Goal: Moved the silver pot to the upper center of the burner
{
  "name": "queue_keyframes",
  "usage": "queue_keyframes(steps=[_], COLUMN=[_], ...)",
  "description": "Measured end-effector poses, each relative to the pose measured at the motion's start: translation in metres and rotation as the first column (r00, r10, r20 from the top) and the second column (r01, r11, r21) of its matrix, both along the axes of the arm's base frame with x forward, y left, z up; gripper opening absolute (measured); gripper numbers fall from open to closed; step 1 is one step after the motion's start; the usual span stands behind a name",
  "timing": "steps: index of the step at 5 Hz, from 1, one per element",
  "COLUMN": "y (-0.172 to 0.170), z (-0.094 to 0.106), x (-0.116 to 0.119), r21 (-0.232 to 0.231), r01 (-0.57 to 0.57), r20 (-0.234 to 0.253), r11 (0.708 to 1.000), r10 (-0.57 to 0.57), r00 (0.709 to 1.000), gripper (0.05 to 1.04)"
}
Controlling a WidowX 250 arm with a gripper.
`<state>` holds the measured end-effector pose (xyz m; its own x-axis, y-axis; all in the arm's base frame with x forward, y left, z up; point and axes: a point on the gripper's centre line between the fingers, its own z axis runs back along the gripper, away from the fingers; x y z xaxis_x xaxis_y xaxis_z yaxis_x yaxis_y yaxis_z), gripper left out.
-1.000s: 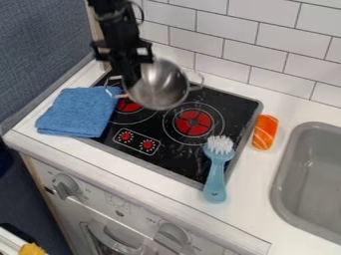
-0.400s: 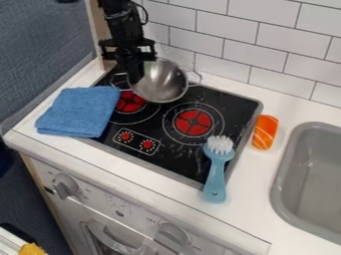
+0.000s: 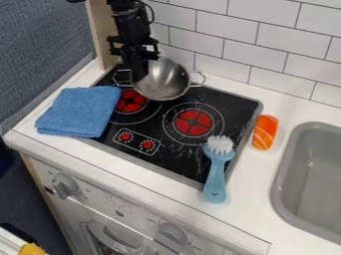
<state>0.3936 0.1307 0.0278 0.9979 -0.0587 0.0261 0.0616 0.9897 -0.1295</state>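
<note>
My remote gripper [image 3: 139,70], clamped on the silver pot [image 3: 163,80] at its ten-o'clock side, holds it tilted at the stove top's [image 3: 168,153] eleven o'clock; blue cloth [image 3: 78,112], nine o'clock; brush [image 3: 216,174], five o'clock.

A toy kitchen (sink [image 3: 283,172] and all), with painted burners [image 3: 193,122].

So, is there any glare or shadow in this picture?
Camera view: soft, fairly even light on the white counter, with no hard-edged shadows; a pale sheen on the silver pot; whitish flecks on the black stovetop, glare or smudges, I can't tell which.
</note>
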Motion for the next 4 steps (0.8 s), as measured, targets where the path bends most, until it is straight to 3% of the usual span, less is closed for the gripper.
queue_keyframes(steps=[1,2,4], y=[-0.0008,0.0015,0.0036], z=[0.0002,-0.0035,-0.0041], x=[0.0052,0.0078,0.0077], r21=[0.066,0.134,0.209], r01=[0.01,0.002,-0.023], r20=[0.012,0.013,-0.002], r11=[0.998,0.991,0.978], r10=[-0.011,-0.004,0.024], r00=[1.0,1.0,1.0], gripper=[0.102,0.285,0.868])
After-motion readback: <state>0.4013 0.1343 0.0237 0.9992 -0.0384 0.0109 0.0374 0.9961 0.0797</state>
